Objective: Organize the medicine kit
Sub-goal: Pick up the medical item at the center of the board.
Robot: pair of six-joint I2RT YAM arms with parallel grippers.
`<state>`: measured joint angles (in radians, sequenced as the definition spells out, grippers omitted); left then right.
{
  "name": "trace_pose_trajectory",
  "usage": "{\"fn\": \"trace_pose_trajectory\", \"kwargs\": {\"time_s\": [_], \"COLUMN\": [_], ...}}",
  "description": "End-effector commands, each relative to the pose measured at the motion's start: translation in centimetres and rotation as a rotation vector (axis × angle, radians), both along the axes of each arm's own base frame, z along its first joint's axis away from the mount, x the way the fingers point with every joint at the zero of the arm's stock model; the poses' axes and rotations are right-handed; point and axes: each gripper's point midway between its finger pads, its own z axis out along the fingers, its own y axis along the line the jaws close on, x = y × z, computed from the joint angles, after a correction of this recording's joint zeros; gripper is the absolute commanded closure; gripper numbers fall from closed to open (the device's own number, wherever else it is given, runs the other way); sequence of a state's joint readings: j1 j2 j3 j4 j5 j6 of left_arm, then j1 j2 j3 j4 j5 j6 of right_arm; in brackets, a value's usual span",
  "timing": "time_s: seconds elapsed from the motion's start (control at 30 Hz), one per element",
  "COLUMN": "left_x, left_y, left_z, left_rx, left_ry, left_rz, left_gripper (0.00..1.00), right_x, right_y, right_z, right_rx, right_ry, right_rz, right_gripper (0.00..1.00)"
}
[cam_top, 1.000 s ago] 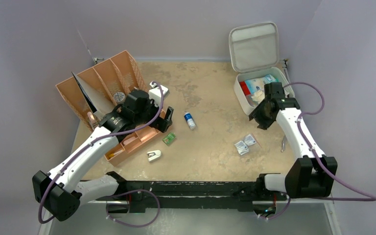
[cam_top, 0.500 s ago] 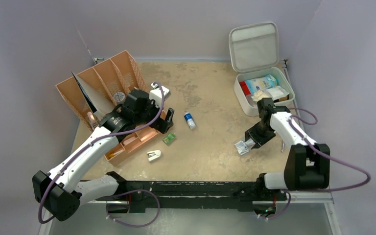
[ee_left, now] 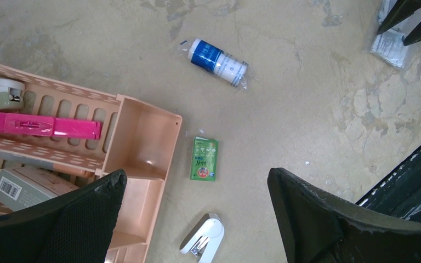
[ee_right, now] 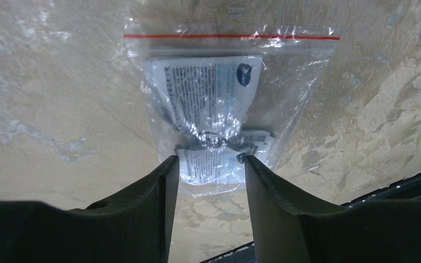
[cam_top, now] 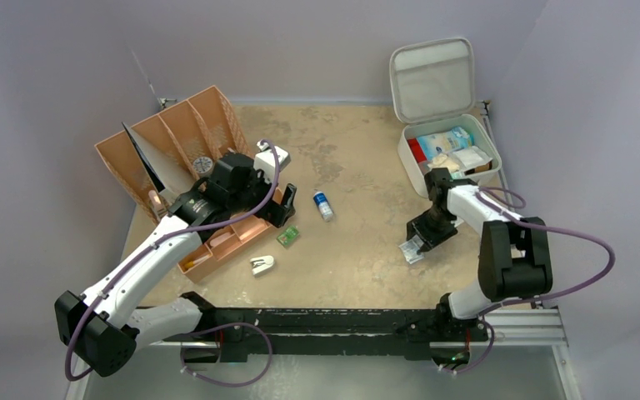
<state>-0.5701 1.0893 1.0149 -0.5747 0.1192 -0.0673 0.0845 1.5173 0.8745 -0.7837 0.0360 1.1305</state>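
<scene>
The right arm has swung away from the medicine kit (cam_top: 411,173) and down to the lower middle-right of the overhead view, where its claw (cam_top: 417,242) now sits over a small plastic bag (cam_top: 411,252). The left arm has not shifted.

In the right wrist view the right claw (ee_right: 208,164) stands about half open, one finger on each side of the bag's (ee_right: 214,104) lower end. Whether the fingers already press the film cannot be told. The left claw (ee_left: 196,175) is spread wide and holds nothing, above the orange tray (ee_left: 142,142) at the left of its view.

The kit stands at the upper right of the overhead view, its lid propped up and its bottom half partly filled with packets.

The kit looks like a stiff, light, rounded grey shell with a fabric-like skin. Its side wall would probably give the firmest hold, since the hinged lid may flop.

The bag is clear, glossy film with a red zip strip, limp and likely slippery, holding folded printed paper. It should weigh almost nothing. The bunched paper near the middle looks like the best place to pinch, as bare film could slide out.

The table (ee_right: 60,82) is rough, mottled tan.
</scene>
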Motion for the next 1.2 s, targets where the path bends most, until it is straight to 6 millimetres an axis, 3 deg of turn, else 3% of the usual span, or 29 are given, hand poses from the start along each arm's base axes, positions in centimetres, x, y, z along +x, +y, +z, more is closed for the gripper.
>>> {"fn": "trace_pose_trajectory", "kwargs": {"time_s": [0.0,0.17,0.23,0.43,0.8,1.07,1.17], "left_x": [0.3,0.2,0.2,-0.2,-0.3,-0.3,-0.3], "left_y": [0.0,0.3,0.3,-0.2,0.2,0.5,0.6], "left_z": [0.6,0.6,0.7,1.2,2.1,2.1,2.3], "left_rx": [-0.004,0.0,-0.004,-0.032,-0.043,-0.034,-0.034], "left_ry": [-0.025,-0.033,-0.034,-0.038,-0.062,-0.068,-0.074], "left_rz": [0.006,0.016,0.016,-0.006,0.008,0.018,0.02], "left_gripper": [0.0,0.0,0.0,0.0,0.0,0.0,0.0], "right_x": [-0.6,-0.4,-0.5,-0.1,2.3,7.6,10.9], "right_y": [-0.5,-1.1,-1.1,-1.2,-1.3,-2.2,-3.3], "right_z": [-1.5,-1.8,-1.6,0.0,7.2,13.4,15.5], "right_rx": [-0.054,-0.121,-0.126,-0.143,-0.18,-0.243,-0.331], "right_ry": [0.03,0.004,-0.007,-0.053,-0.205,-0.448,-0.529], "right_rz": [-0.041,-0.029,-0.03,-0.008,0.032,0.009,0.016], "right_gripper": [0.51,0.72,0.76,0.96,1.0,1.0,1.0]}}
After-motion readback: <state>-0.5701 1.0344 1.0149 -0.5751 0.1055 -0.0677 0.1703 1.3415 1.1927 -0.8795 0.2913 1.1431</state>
